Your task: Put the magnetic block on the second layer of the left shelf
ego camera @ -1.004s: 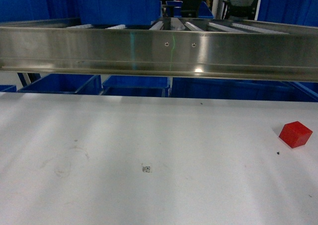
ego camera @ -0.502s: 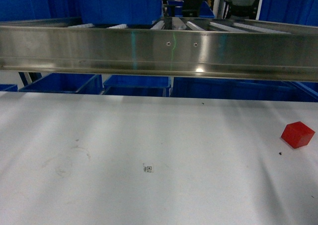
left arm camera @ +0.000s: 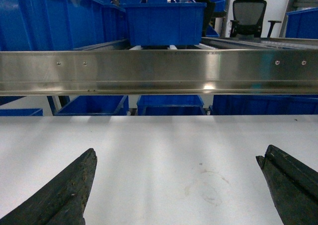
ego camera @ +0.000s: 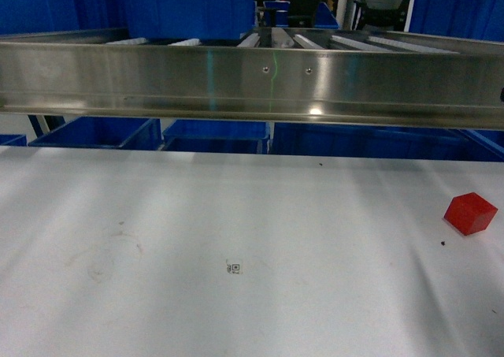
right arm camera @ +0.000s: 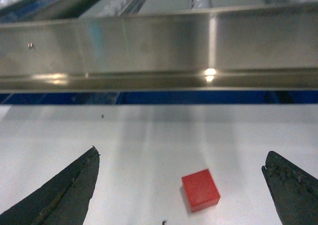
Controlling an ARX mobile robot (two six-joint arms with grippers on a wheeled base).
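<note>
Magnetic block [right arm camera: 200, 190] lies on your desk [ego camera: 236, 215] far right; left end effector [left arm camera: 174, 185] gapes empty, well away, while right end effector [right arm camera: 181, 185] (spread, released) has it just ahead between its fingers: nearer arm.

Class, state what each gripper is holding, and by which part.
Nothing: left gripper and right gripper are open; magnetic block lies free on the table.
</note>
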